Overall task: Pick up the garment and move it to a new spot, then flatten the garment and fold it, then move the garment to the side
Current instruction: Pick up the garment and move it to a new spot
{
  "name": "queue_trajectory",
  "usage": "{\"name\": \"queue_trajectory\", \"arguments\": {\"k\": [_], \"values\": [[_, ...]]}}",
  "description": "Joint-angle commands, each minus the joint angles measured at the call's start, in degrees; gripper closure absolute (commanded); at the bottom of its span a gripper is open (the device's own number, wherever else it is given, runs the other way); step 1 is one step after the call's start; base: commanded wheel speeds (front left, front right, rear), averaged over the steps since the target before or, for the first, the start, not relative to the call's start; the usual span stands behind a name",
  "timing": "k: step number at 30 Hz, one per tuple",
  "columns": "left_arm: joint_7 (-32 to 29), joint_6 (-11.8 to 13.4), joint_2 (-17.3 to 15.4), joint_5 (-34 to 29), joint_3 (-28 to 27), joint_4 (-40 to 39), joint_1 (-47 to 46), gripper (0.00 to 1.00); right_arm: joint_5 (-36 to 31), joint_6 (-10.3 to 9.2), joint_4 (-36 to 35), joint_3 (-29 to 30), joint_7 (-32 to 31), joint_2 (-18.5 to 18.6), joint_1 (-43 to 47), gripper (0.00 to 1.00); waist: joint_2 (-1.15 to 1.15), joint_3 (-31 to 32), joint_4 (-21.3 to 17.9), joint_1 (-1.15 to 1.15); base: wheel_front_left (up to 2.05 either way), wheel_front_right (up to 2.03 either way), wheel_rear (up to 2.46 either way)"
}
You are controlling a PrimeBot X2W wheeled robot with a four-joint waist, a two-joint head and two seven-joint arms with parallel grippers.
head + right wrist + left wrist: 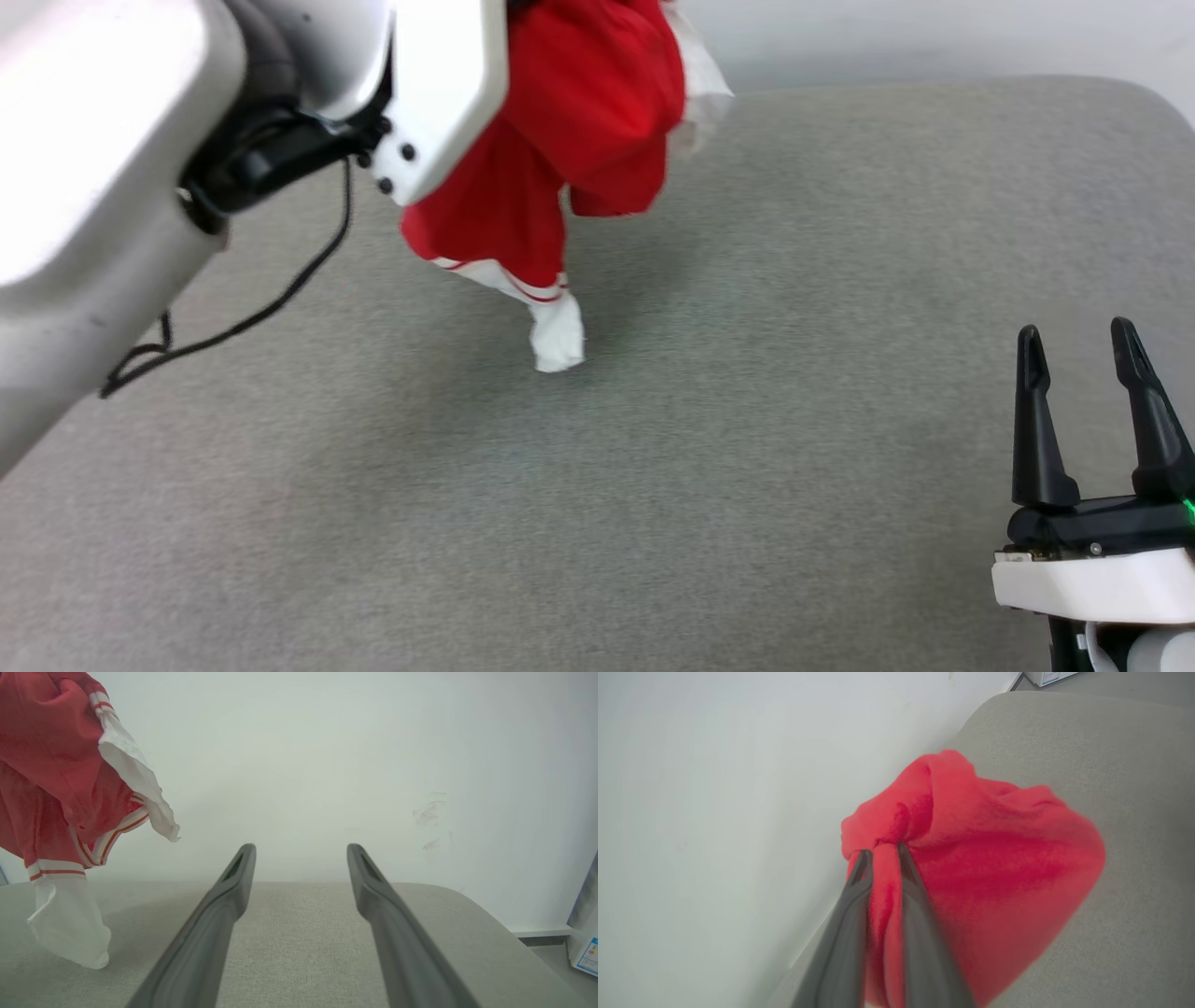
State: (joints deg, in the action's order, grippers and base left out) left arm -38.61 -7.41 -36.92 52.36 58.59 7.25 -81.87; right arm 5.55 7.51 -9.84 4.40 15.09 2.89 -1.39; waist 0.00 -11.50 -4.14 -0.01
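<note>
The upper part of the soft red shirt [579, 121], with its white short sleeves and red-and-white striped trim, runs off the top edge of the head view. A large pale forearm shell [93, 187] with a loose black cable [280, 289] fills the upper left of that view and covers the spot where the cloth is held. No print can be made out on the bunched folds.

In the left wrist view the left gripper [883, 851] has its two dark fingers drawn nearly together, pinching a thin ridge of red fabric, and the bundle hangs from them. Motion blur softens the fingers near the bottom edge.

One white sleeve [70, 924] dangles lowest at the left of the right wrist view. Whether its tip touches the surface cannot be told.

The right gripper [1075, 329] sits at the lower right of the head view, fingers spread wide apart with nothing between them. Its base is cut off by the frame corner.

Below lies a grey woven padded surface [747, 467] with rounded corners. A plain white wall [327, 742] stands close behind it. A white box with a blue label [584, 947] is half cut off at the right edge of the right wrist view.
</note>
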Motion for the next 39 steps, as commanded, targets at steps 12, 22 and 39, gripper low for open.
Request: {"name": "queue_trajectory", "arguments": {"k": [12, 22, 39], "values": [[6.7, 0.0, 5.7, 2.1, 8.6, 1.5, 5.9, 1.0, 1.3, -0.04, 0.4, 0.3, 0.1, 0.0, -1.0, 0.0, 0.0, -3.5, -7.2, 0.01, 0.0, 0.0, 0.0], [10.4, 0.0, 12.3, 1.3, 14.7, 5.1, 21.7, 1.0, 1.0, -0.04, 1.4, 0.7, 0.1, 0.0, -1.8, 0.0, 0.0, -5.6, -6.7, 0.01, 0.0, 0.0, 0.0], [17.6, 0.0, 15.7, -9.5, 14.2, 5.5, 33.0, 0.0, -0.2, -0.04, 2.6, 1.0, 0.1, 0.0, -0.2, 0.0, 0.0, -2.4, -3.0, 0.01, 0.0, 0.0, 0.0]]}}
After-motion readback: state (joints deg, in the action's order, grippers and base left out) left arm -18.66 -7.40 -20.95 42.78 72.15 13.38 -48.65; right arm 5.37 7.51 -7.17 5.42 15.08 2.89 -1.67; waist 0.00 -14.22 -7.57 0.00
